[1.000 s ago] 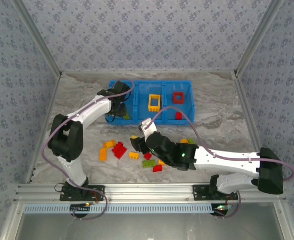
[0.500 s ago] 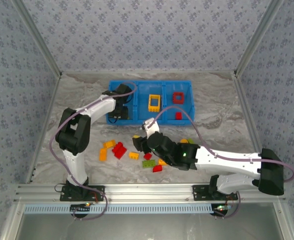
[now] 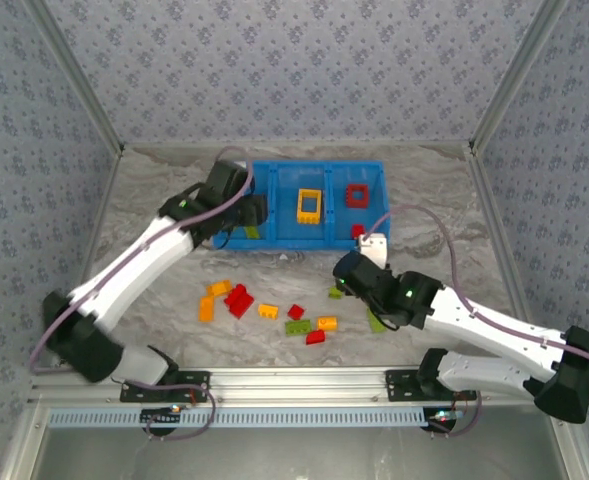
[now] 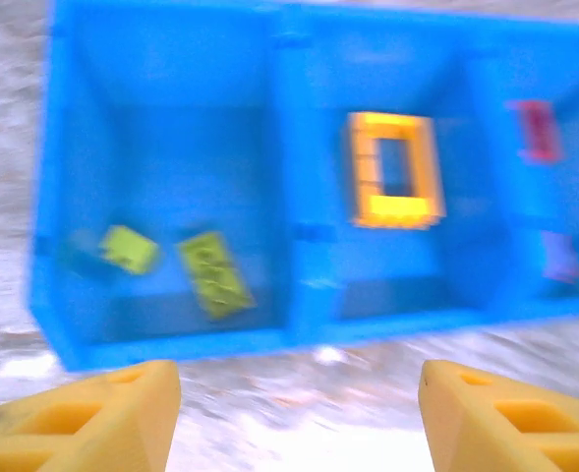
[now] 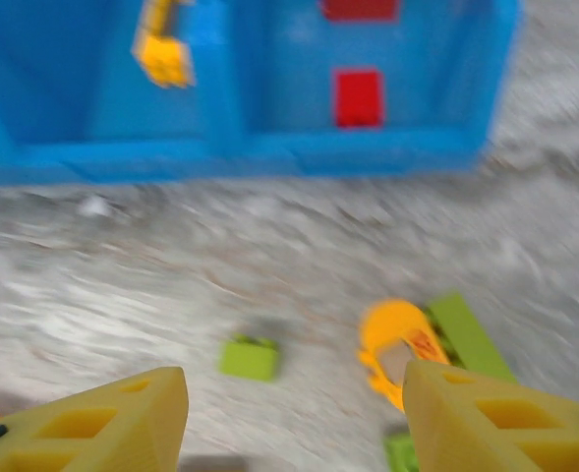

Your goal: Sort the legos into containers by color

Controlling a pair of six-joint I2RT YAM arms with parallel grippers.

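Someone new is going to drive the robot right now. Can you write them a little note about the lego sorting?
Left gripper: open, empty, facing the blue bin.
Right gripper: open, empty, above the table near a loose green brick.
Done: two green bricks in the left compartment, a yellow frame in the middle, red pieces in the right.
Left: about ten bricks lie on the table: red ones, orange ones, green ones. Each goes with its color.
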